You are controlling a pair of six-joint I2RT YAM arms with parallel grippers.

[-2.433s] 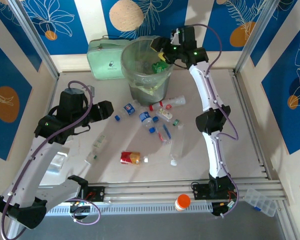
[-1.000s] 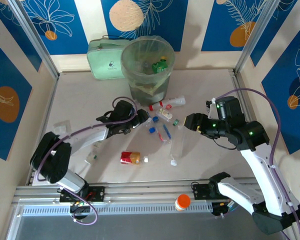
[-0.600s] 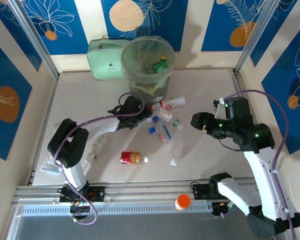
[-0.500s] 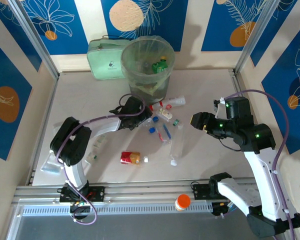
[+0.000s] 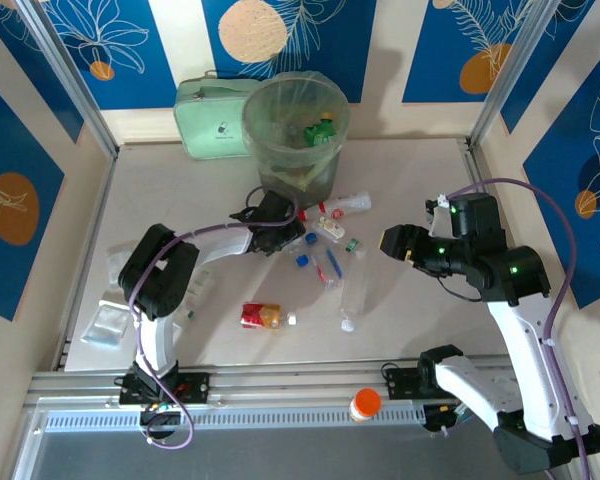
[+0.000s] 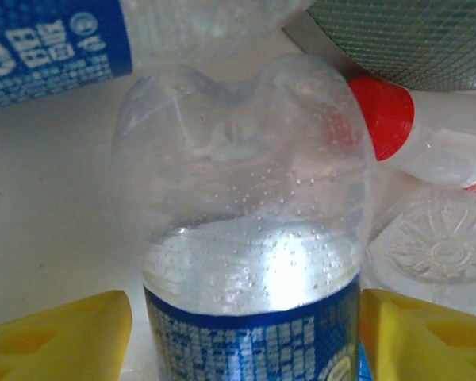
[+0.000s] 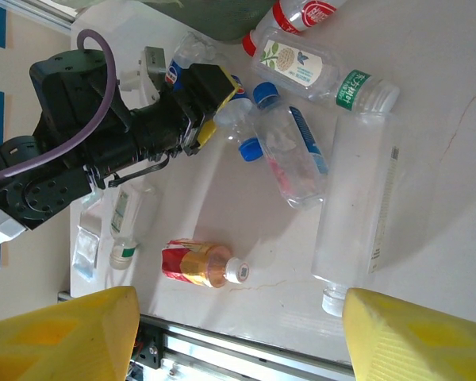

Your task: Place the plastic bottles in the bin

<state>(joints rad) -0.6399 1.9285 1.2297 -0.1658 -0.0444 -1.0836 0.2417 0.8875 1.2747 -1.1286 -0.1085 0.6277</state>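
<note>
White-and-black arms (image 5: 525,340), purple cables (image 7: 111,75), yellow-tipped hands (image 7: 238,317)

Close up in the left wrist view, a clear plastic bottle (image 6: 246,238) looks glossy, its inside beaded with fine droplets, and it is wrapped in a shiny blue printed label (image 6: 222,357). On either side, the left pincer (image 6: 246,337) has fingers (image 6: 59,333) of matt yellow plastic. The desk (image 5: 420,180) is a pale, smooth, matt sheet. The bin (image 5: 298,178) is fine metal mesh lined with a thin, crinkled bag (image 5: 325,150). Brushed metal rails (image 5: 300,385) edge the front.
</note>
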